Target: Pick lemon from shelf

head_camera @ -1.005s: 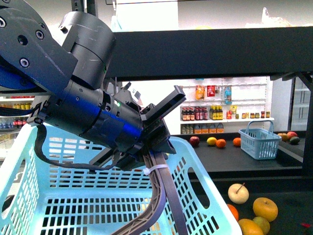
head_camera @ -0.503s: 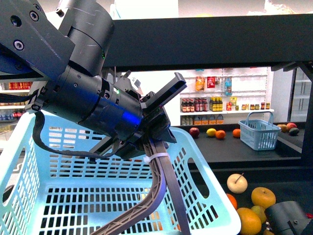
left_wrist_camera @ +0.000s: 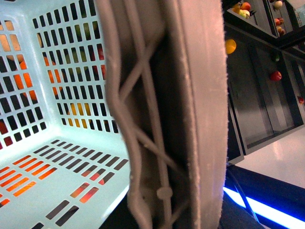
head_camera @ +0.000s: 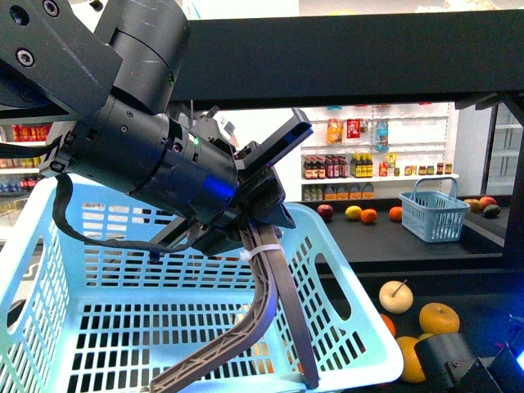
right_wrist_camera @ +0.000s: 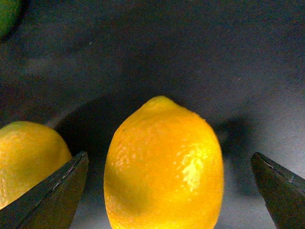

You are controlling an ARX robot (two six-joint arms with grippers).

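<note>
The lemon (right_wrist_camera: 164,167), bright yellow with pebbled skin, stands on the dark tier of the shelf (right_wrist_camera: 200,62) and fills the middle of the right wrist view. My right gripper (right_wrist_camera: 169,191) is open, one dark fingertip on each side of the lemon and apart from it. In the front view the right arm (head_camera: 449,360) sits low at the right, over the fruit on the lower tier of the black shelf (head_camera: 368,65). My left gripper (head_camera: 264,244) is shut on the light blue basket (head_camera: 344,270). Grey ribbed strips (left_wrist_camera: 190,95) fill the left wrist view.
A second yellow fruit (right_wrist_camera: 28,157) lies close beside the lemon, behind one fingertip. A green fruit (right_wrist_camera: 5,14) lies further back. On the lower tier sit a pale fruit (head_camera: 396,296), a golden fruit (head_camera: 440,318) and an orange (head_camera: 408,356). A small blue basket (head_camera: 434,214) stands on the middle tier.
The right arm has come into the front view at the bottom right and moved left over the lower tier's fruit. The left arm and basket have shifted slightly.
</note>
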